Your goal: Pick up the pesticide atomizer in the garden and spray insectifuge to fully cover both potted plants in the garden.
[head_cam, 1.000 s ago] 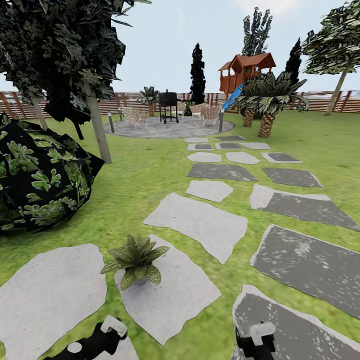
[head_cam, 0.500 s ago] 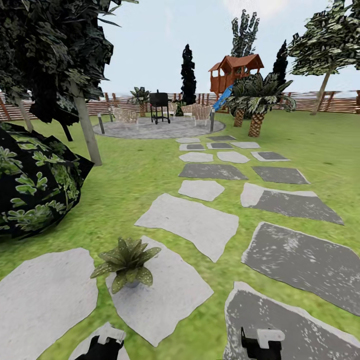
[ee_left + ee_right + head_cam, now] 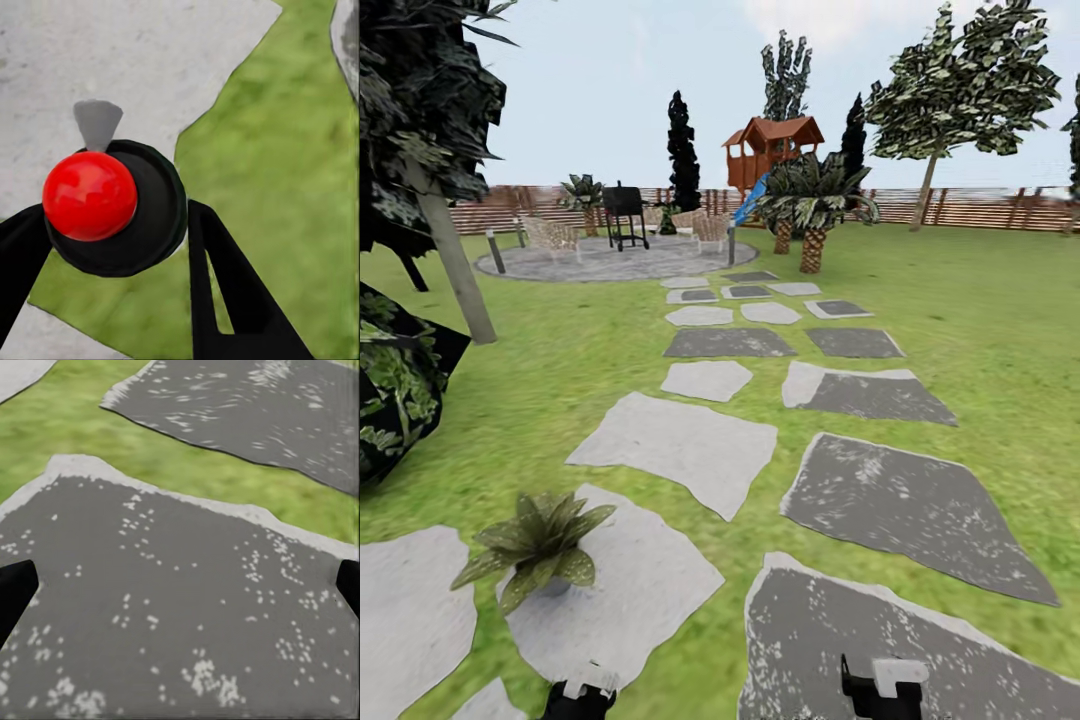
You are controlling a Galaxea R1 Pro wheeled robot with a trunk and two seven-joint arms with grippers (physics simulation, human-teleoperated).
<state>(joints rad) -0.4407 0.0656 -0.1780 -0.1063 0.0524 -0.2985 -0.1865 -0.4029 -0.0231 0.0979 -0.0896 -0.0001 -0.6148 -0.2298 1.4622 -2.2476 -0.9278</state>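
Observation:
One potted plant (image 3: 535, 545), a low rosette of pointed green leaves, stands on a pale stepping stone (image 3: 630, 590) at the lower left of the head view. My left gripper (image 3: 582, 695) sits at the bottom edge, just nearer than the plant. In the left wrist view that gripper (image 3: 112, 225) is shut on the pesticide atomizer (image 3: 112, 206), seen end-on as a dark round body with a red knob, over grass and pale stone. My right gripper (image 3: 882, 688) is open above a dark stone (image 3: 180, 607), its fingertips (image 3: 16, 585) wide apart with nothing between them.
A dark leafy bush (image 3: 390, 400) and a tree trunk (image 3: 455, 260) stand to the left. Stepping stones (image 3: 680, 445) lead across the lawn to a round patio (image 3: 610, 262) with a grill and chairs. Palms (image 3: 810, 210), a playhouse (image 3: 770, 150) and the fence (image 3: 980, 208) lie beyond.
The whole picture has shifted left, so the camera has turned right. Both grippers sit lower at the frame's bottom edge; the left arm shows less.

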